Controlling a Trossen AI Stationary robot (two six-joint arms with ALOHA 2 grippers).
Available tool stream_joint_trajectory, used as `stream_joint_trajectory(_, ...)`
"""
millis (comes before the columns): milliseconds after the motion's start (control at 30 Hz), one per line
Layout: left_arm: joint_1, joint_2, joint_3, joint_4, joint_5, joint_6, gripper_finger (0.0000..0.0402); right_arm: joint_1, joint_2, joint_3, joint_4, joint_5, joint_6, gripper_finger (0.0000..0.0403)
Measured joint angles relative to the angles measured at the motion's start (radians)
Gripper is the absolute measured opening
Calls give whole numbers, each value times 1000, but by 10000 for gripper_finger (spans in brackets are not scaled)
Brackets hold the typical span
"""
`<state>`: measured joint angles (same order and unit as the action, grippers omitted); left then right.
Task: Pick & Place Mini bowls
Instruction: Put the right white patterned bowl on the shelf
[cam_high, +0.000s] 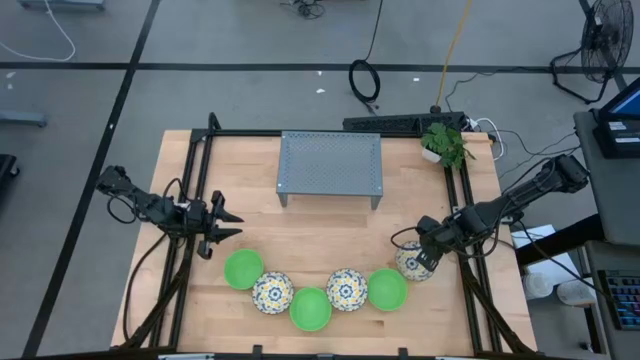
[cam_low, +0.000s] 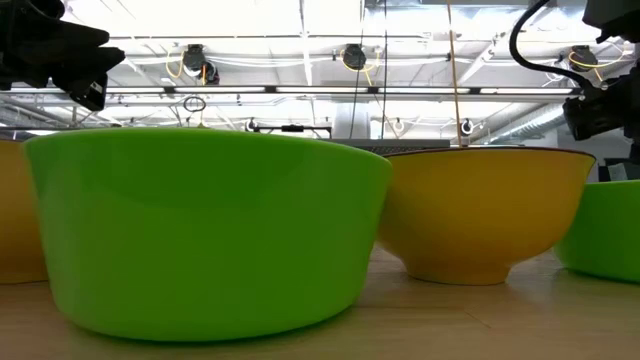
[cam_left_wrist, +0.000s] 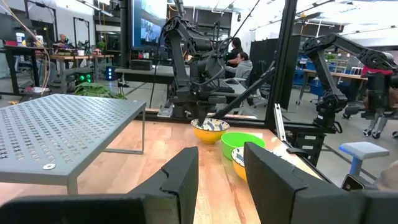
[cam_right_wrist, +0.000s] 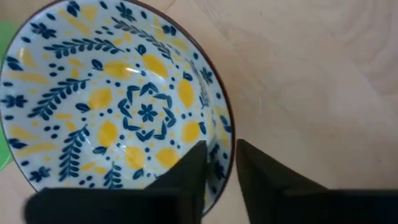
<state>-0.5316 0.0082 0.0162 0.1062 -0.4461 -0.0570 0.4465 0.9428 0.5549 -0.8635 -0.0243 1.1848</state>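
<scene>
Patterned bowl (cam_right_wrist: 118, 106) rim sits between right pincer (cam_right_wrist: 221, 171) fingers.

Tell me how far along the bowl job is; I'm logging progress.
Nothing looks placed yet: the grey stand holds no bowls, and five bowls sit in an arc on the table. In hand: the right end effector pinches the rim of the rightmost floral bowl. The left end effector waits beside the leftmost green bowl. All six remain to move.
</scene>
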Motion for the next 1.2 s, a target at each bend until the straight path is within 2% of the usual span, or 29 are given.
stream_joint_trajectory(100,0,0,0,0,0,0,131,0,-1,1,5,0,-17,18)
stream_joint_trajectory(167,0,0,0,0,0,0,131,0,-3,2,9,-4,-29,8)
stream_joint_trajectory(667,0,0,0,0,0,0,131,-17,-31,6,74,38,-110,3)
stream_joint_trajectory(967,0,0,0,0,0,0,131,-27,-139,77,78,198,-196,1)
stream_joint_trajectory(1100,0,0,0,0,0,0,131,-68,-172,109,153,263,-280,1)
stream_joint_trajectory(1200,0,0,0,0,0,0,131,-121,-177,127,297,255,-383,1)
